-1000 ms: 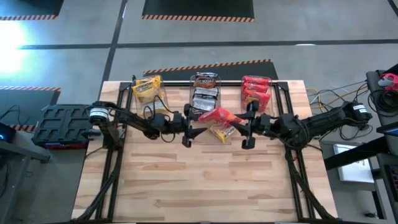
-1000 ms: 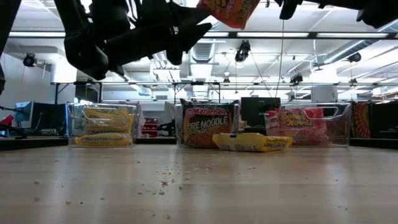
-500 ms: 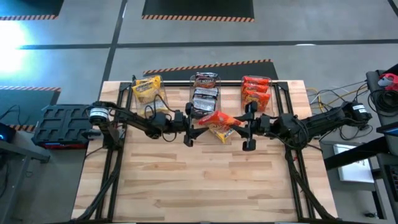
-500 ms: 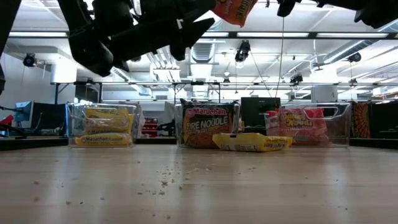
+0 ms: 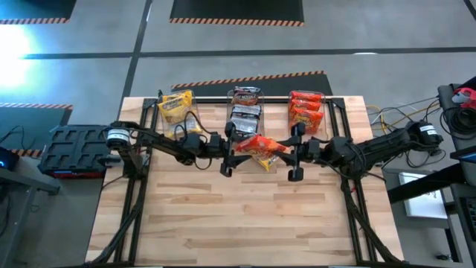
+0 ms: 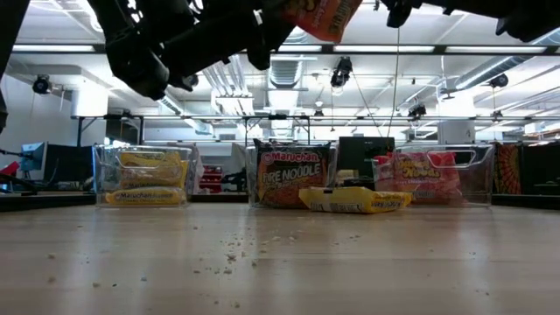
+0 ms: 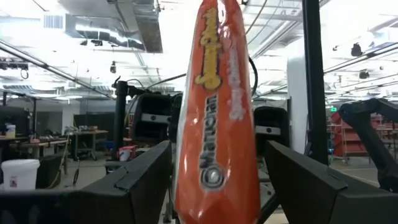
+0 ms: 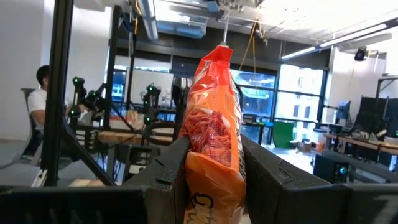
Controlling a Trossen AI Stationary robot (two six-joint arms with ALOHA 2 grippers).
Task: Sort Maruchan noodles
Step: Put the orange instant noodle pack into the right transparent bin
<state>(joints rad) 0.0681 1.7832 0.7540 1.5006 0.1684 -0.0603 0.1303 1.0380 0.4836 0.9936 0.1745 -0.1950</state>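
- While both arms meet above the middle of the worktop point(image 5: 245, 216), a red packet point(image 5: 260, 143) of Maruchan noodles hangs in the air between them, well clear of the wood.
- Right tool point(image 8: 214, 165): its two dark fingers are clamped on one end of the red packet, which stands edge-on between them.
- Left tool point(image 7: 214, 171): its fingers stand wide apart on either side of the packet's other end, not touching it, so it has yet to take hold and the right arm alone carries the load.
- Seen from above, the packet's long axis runs across the worktop, from one tool to the other.
- Beneath and just behind it, a yellow packet point(image 6: 354, 199) lies flat on the wood, unsorted.
- At the back edge stand three clear bins: yellow bin point(image 5: 175, 108) on the left, dark bin point(image 5: 245, 112) in the middle, red bin point(image 5: 306, 109) on the right.
- Judged from this, the red bin lies just behind the right tool, the nearer arm for the drop.
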